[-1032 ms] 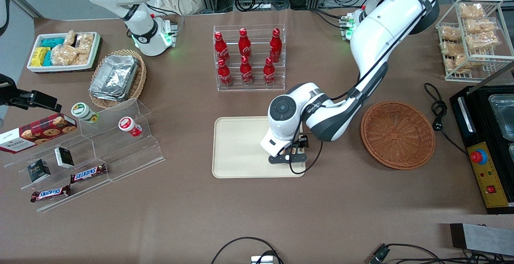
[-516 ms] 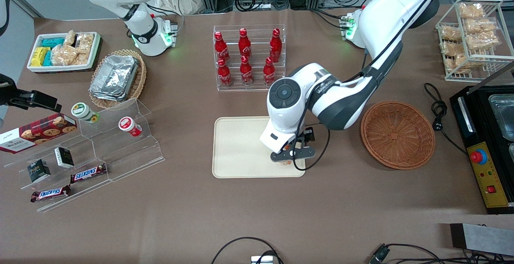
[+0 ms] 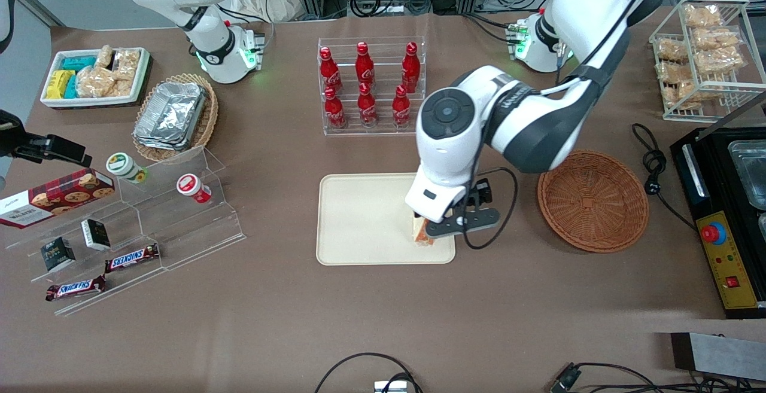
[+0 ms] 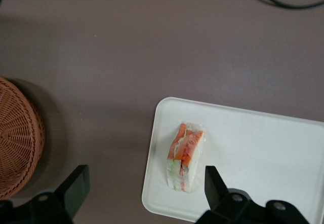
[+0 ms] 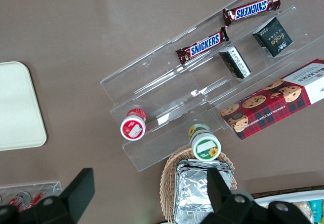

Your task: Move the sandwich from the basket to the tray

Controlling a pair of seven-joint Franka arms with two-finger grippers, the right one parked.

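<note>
My hand (image 4: 144, 193) hung wide open and empty above the sandwich (image 4: 185, 156), which rested on the tray (image 4: 263, 158) with its long axis pointing toward twelve o'clock.

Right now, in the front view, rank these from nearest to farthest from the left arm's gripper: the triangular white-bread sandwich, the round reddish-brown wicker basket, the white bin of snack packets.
The left arm's gripper, open, hangs over the cream rectangular tray.
1. Triangular white-bread sandwich: on the tray, right under the gripper.
2. Round reddish-brown wicker basket: beside the tray, toward the working arm's end.
3. White bin of snack packets: at the parked arm's end.
</note>
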